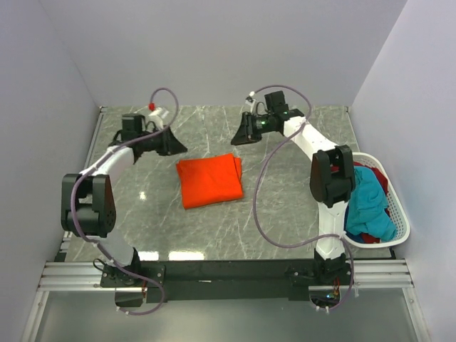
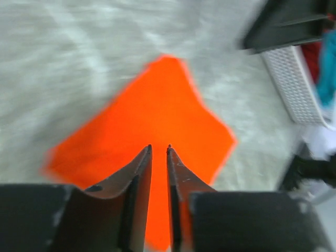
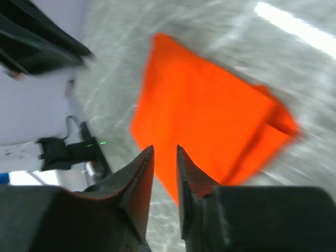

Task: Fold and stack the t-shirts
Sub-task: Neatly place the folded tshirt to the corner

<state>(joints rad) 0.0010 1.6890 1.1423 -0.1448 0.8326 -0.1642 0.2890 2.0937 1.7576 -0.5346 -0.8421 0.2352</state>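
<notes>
One bright orange t-shirt [image 1: 209, 180] lies folded into a flat rectangle on the marble table, between the two arms. My left gripper [image 1: 182, 145] hovers off the shirt's far left corner. In the left wrist view its jaws [image 2: 159, 148] stand slightly apart and empty, with the orange cloth [image 2: 157, 110] showing below them. My right gripper [image 1: 235, 140] hangs just beyond the shirt's far right corner. It is open [image 3: 165, 148] and empty above the cloth [image 3: 210, 115]. More t-shirts, a teal one [image 1: 370, 206] and a dark red one [image 1: 362, 236], are heaped in the basket.
A white plastic basket [image 1: 400, 214] sits at the table's right edge beside the right arm; it shows blurred in the left wrist view [image 2: 294, 84]. Grey walls close off the back and both sides. Cables loop over both arms.
</notes>
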